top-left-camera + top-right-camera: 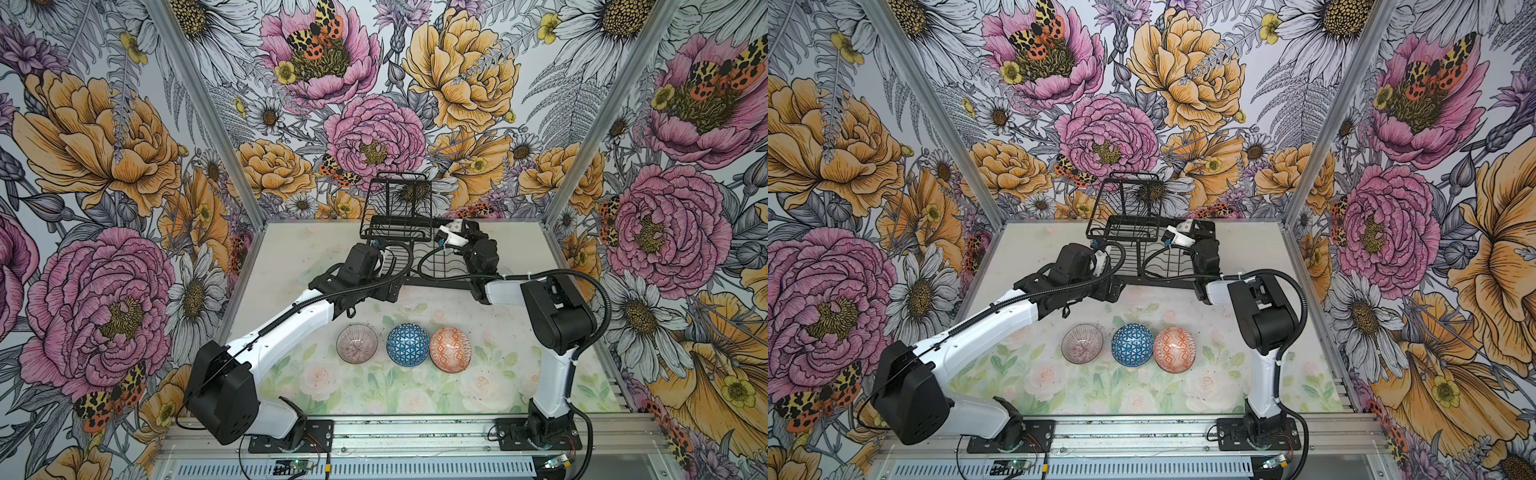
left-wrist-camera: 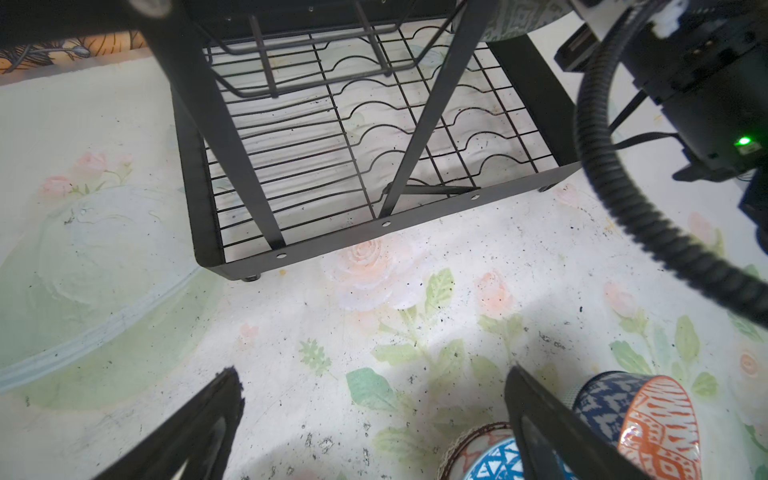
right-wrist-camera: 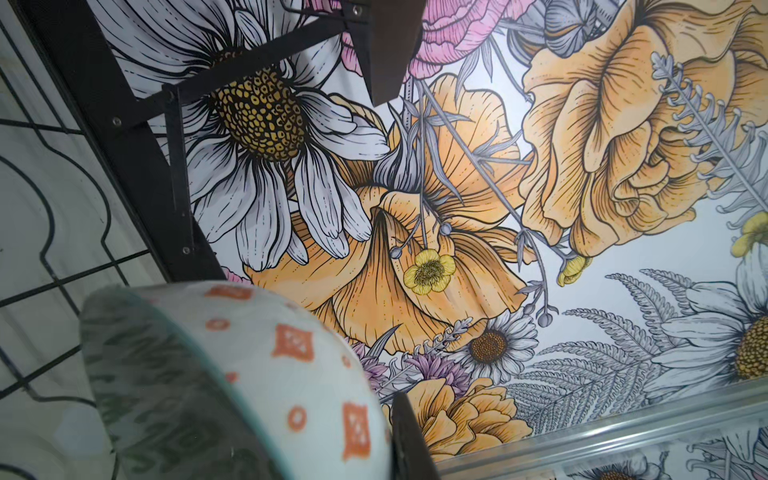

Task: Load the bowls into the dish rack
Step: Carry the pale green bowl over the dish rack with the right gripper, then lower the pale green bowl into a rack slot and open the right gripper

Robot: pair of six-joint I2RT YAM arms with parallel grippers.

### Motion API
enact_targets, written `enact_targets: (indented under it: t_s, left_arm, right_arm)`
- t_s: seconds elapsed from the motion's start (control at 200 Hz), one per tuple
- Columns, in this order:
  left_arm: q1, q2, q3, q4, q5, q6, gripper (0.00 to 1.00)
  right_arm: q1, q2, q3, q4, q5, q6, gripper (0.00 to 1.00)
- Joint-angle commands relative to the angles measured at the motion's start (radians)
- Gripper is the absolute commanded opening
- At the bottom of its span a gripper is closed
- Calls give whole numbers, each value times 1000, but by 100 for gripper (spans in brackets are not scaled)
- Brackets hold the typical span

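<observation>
Black wire makes up the dish rack [image 1: 436,286], which stands at upper centre of the table in both top views, with its taller basket tier at the far end. Three bowls sit in a row on the flowered mat [image 1: 374,395] at lower centre, apart from the rack: the pink-striped bowl [image 1: 357,343] on the left, the blue lattice bowl [image 1: 407,345] in the middle, and the orange-white bowl [image 1: 450,348] close against it on the right. The left gripper [image 2: 374,386] hangs just in front of the rack's near rim, jaws wide apart and empty. The right gripper [image 1: 449,237] is clamped on the grey-green bowl [image 3: 232,365], held tilted at the rack's right edge; whether bowl and rack touch cannot be told
</observation>
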Motion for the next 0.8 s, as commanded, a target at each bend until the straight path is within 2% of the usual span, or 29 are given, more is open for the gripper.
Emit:
enact_targets:
  t_s: [0.0, 0.43, 0.796]
  left_arm:
    - [16, -5, 44, -3, 28, 28, 99]
    - [56, 8, 82, -41, 27, 39, 99]
    - [65, 41, 102, -51, 31, 48, 99]
  right_arm:
    - [-2, 47, 93, 96, -54, -30, 0]
    - [-1, 261, 345, 6, -147, -33, 0]
    - [14, 381, 490, -83, -217, -12, 0]
